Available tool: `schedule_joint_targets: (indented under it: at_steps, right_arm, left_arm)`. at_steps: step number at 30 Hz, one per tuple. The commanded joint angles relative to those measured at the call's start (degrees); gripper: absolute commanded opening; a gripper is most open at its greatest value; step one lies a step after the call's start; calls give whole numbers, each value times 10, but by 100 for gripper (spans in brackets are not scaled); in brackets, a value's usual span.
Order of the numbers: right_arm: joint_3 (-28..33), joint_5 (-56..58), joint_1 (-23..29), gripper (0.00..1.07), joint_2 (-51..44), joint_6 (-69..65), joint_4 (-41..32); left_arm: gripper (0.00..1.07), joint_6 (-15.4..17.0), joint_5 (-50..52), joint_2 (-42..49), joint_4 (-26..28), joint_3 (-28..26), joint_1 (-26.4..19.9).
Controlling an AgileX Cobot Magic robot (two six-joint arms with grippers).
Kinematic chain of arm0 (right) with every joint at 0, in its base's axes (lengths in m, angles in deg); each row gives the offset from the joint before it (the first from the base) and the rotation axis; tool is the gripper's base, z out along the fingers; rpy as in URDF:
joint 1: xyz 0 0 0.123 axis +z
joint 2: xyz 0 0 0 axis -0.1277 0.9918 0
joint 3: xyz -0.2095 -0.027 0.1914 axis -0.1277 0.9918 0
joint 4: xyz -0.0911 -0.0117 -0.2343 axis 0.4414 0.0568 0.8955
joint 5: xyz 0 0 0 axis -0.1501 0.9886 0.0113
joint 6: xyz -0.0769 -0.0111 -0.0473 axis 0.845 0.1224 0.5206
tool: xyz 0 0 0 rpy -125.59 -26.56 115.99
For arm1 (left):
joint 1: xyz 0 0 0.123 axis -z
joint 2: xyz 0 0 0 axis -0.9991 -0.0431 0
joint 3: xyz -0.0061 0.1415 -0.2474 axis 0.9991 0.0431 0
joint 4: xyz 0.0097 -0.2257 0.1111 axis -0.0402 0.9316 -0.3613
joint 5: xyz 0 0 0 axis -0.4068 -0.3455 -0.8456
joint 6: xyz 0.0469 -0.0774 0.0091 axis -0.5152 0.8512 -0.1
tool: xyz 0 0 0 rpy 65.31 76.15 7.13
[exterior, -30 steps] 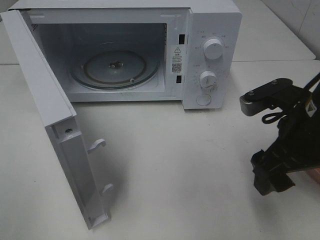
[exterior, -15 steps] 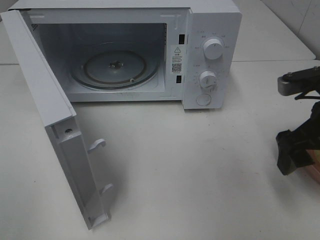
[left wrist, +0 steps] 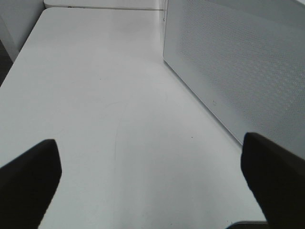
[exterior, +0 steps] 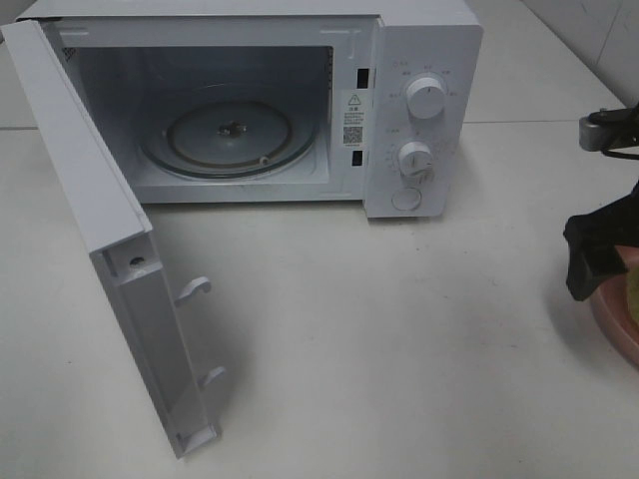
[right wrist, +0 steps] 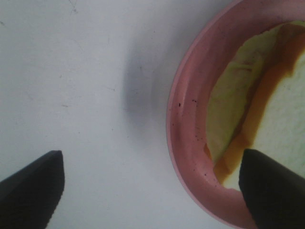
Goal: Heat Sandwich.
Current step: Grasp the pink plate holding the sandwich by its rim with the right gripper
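1. My right claw (right wrist: 152,188) has its jaws wide apart and grips nothing. It hangs over the near rim of the pink plate (right wrist: 188,119), with one finger above the plate and the other above bare counter (exterior: 379,329).
2. The sandwich (right wrist: 281,109) lies on that plate, at the far right edge of the exterior view and well apart from the microwave (exterior: 419,60). Brown crust and pale green lettuce show.
3. The microwave door (exterior: 110,230) is swung fully open. The glass turntable (exterior: 230,135) is bare.
4. My left claw (left wrist: 152,179) also has its jaws apart and empty, low over the counter beside a white perforated panel (left wrist: 238,71).
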Motion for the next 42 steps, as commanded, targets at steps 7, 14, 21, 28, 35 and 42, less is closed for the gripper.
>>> schedule_joint_targets:
  at_steps: [7, 14, 21, 28, 35, 42]
  right_arm:
    - [-22, -15, -4, 92, 69, -2, 11]
    - [-22, -40, -23, 91, 115, -3, 15]
    - [-21, -57, -23, 90, 160, -5, 15]
    - [-21, -69, -23, 89, 181, -5, 15]
    - [-22, -70, -23, 85, 190, -5, 15]
    - [-22, -64, -23, 58, 190, -21, 26]
  left_arm:
    - [98, 3, 8, 9, 2, 1, -3]
    - [98, 3, 8, 9, 2, 1, -3]
    - [98, 3, 8, 9, 2, 1, -3]
    - [98, 3, 8, 9, 2, 1, -3]
    - [98, 3, 8, 9, 2, 1, -3]
    - [98, 3, 8, 9, 2, 1, -3]
